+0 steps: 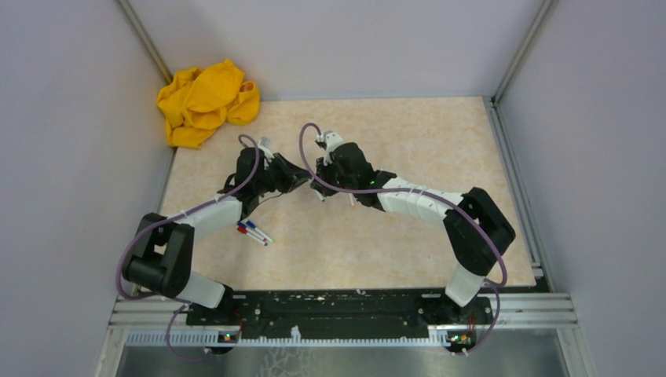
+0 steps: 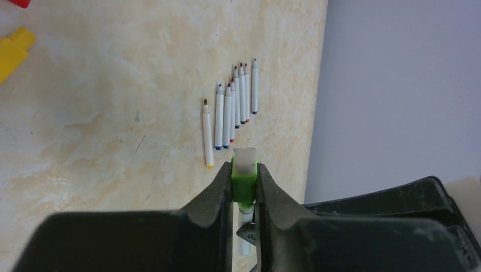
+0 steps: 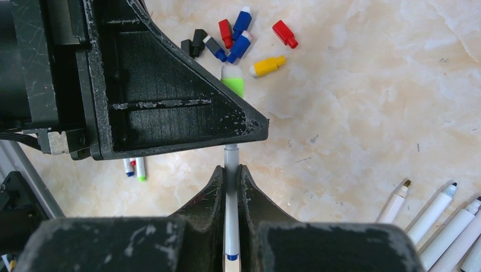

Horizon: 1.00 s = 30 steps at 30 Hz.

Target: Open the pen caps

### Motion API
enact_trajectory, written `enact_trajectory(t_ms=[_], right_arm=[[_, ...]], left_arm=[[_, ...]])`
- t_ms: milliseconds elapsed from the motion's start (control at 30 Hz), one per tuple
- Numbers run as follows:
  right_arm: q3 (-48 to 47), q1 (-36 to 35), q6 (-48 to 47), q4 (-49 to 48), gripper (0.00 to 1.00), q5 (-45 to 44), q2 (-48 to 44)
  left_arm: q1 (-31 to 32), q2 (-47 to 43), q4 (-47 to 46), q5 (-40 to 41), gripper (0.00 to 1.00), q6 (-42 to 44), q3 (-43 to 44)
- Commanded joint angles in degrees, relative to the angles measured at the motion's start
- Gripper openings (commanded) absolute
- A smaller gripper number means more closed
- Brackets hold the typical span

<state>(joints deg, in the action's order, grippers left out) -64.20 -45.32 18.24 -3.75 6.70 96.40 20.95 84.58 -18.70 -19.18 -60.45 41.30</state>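
A yellow cloth (image 1: 206, 100) lies bunched at the far left corner of the bench (image 1: 408, 243). Beside the left arm, a few capped pens (image 1: 253, 232) lie together, red and blue ends showing. Over the middle of the bench the two arms meet. The left fingers (image 2: 218, 190) are closed on the green cap (image 2: 244, 180), which sits in line with a white pen (image 3: 231, 226); whether it is fully seated I cannot tell. The right fingers (image 3: 212, 192) grip that pen's barrel. Beyond the green cap, loose caps (image 3: 238, 46) in black, red, blue and yellow lie clustered. A row of uncapped pens (image 2: 227, 116) lies side by side near the bench edge.
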Motion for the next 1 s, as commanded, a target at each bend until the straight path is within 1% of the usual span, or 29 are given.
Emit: enact_trajectory(t_ms=[0, 33, 167, 267, 300, 333, 433, 500, 533, 567, 667, 767, 800, 900, 967], right_arm=[[-0.5, 0.6, 0.1, -2.9, 0.00, 0.6, -3.2], [-0.4, 0.6, 0.0, -2.8, 0.00, 0.6, -3.1], [-1.2, 0.6, -0.5, -2.1, 0.00, 0.7, -2.5], [-2.2, 0.6, -0.6, -1.6, 0.16, 1.4, -1.6], [-2.6, 0.6, -0.6, -1.5, 0.19, 1.5, -1.3], [-2.8, 0.5, -0.7, -1.5, 0.19, 1.6, -0.9], [-3.5, 0.6, -0.7, -1.2, 0.18, 2.1, -0.2], [-3.7, 0.6, -0.8, -0.9, 0.05, 2.2, 0.3], [-3.6, 0.6, -0.8, -0.8, 0.00, 2.0, 0.4], [-3.5, 0.6, -0.8, -0.7, 0.00, 1.7, 0.5], [-3.3, 0.6, -1.2, -0.1, 0.00, 0.8, 1.0], [-2.4, 0.6, -1.7, 0.1, 0.00, 0.6, 1.2], [-2.3, 0.6, -2.0, 0.4, 0.03, 0.7, 1.4], [-2.6, -0.1, -3.9, 2.6, 0.15, -1.1, 2.8], [-3.4, -0.7, -5.2, 4.4, 0.19, -3.2, 4.4]], left_arm=[[-0.7, 0.0, -1.8, -0.8, 0.10, 0.1, -0.9], [-0.8, -0.1, -2.2, -0.9, 0.01, 0.2, -1.0], [-0.8, -0.4, -3.9, -2.0, 0.00, -0.5, -1.7], [-0.8, 0.0, -4.2, -3.1, 0.00, -0.8, -1.3], [-0.7, 0.0, -4.4, -3.5, 0.00, -0.9, -1.2], [-0.7, 0.0, -4.5, -3.7, 0.00, -1.0, -1.3], [-0.7, -0.1, -4.8, -3.7, 0.00, -1.2, -1.5], [-0.8, -0.2, -4.7, -3.5, 0.00, -1.2, -1.5], [-0.8, -0.3, -4.6, -2.9, 0.00, -0.9, -1.4], [-0.7, -0.4, -4.2, -2.1, 0.00, -0.8, -1.2], [-0.8, -0.1, -2.5, 1.2, 0.00, 0.4, -0.1], [-0.8, 0.2, 1.8, 7.8, 0.00, 3.4, 1.5], [-0.8, 0.0, 4.0, 10.8, 0.00, 4.6, 1.7], [-0.7, 0.2, 8.4, 21.8, 0.00, 8.4, 1.8], [-0.8, 1.4, 11.3, 25.9, 0.00, 9.7, 2.3]])
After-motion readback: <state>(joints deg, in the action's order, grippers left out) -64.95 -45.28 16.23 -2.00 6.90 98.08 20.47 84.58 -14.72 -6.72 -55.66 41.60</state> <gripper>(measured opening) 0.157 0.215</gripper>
